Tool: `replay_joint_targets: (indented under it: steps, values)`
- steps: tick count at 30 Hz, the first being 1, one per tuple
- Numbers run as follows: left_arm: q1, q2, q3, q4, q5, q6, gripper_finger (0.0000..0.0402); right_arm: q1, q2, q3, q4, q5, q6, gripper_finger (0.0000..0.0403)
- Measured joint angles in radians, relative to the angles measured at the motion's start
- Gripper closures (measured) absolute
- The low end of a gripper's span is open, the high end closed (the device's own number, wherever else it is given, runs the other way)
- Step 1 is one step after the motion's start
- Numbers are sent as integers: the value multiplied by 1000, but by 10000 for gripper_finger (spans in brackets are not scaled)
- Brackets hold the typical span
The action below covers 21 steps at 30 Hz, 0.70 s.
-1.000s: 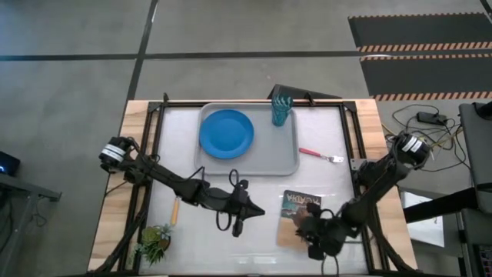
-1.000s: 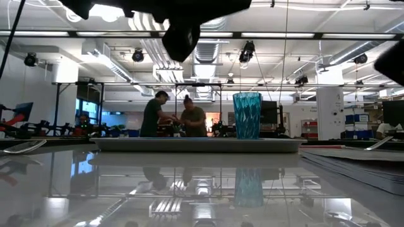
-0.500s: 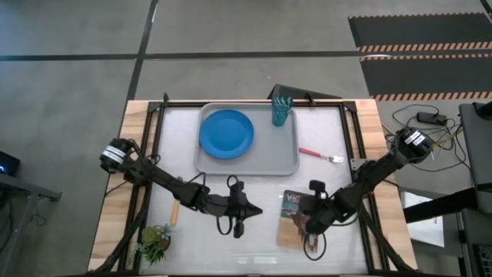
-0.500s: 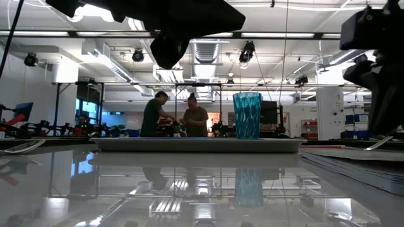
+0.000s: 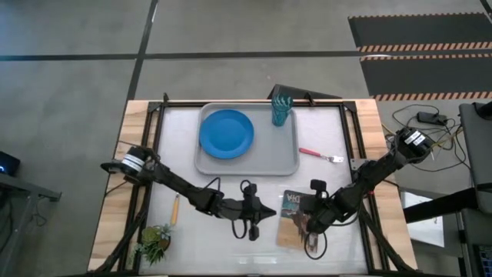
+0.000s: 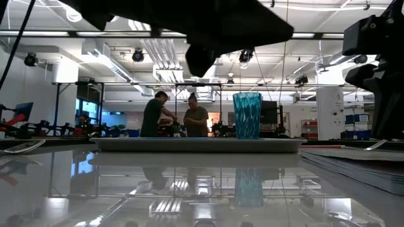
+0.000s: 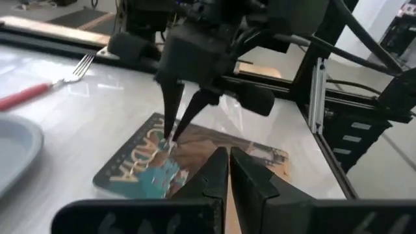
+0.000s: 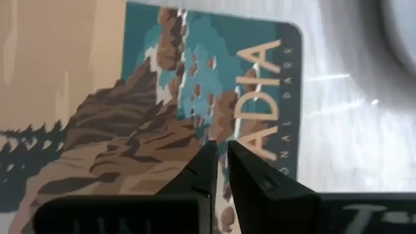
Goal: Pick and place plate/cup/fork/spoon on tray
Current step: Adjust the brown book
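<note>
Tray (image 5: 247, 165): light-grey, at the table's far middle; holds plate (image 5: 226, 133) and cup (image 5: 280, 108). Fork (image 5: 320, 155) just right of tray; spoon (image 5: 174, 210) near-left of it. Left gripper (image 5: 267, 215) fingers pressed together, empty, nearward of tray. Right gripper (image 5: 297, 221) fingers nearly closed, over book (image 5: 294, 208).
</note>
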State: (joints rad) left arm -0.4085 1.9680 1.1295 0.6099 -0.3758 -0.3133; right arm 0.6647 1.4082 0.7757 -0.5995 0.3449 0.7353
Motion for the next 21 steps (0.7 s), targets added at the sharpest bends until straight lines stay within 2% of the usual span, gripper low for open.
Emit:
replay_joint_targets:
  steps: [8, 13, 21]
  values:
    - [47, 99, 94, -16, 9, 6, 402, 0, -6, 0, -12, -57, -5, 376]
    - [69, 172, 165, -21, 84, 6, 402, 0, -38, 0, -57, -59, -3, 376]
    - [86, 226, 170, -44, 88, 7, 402, 0, -126, 0, -83, -65, 22, 376]
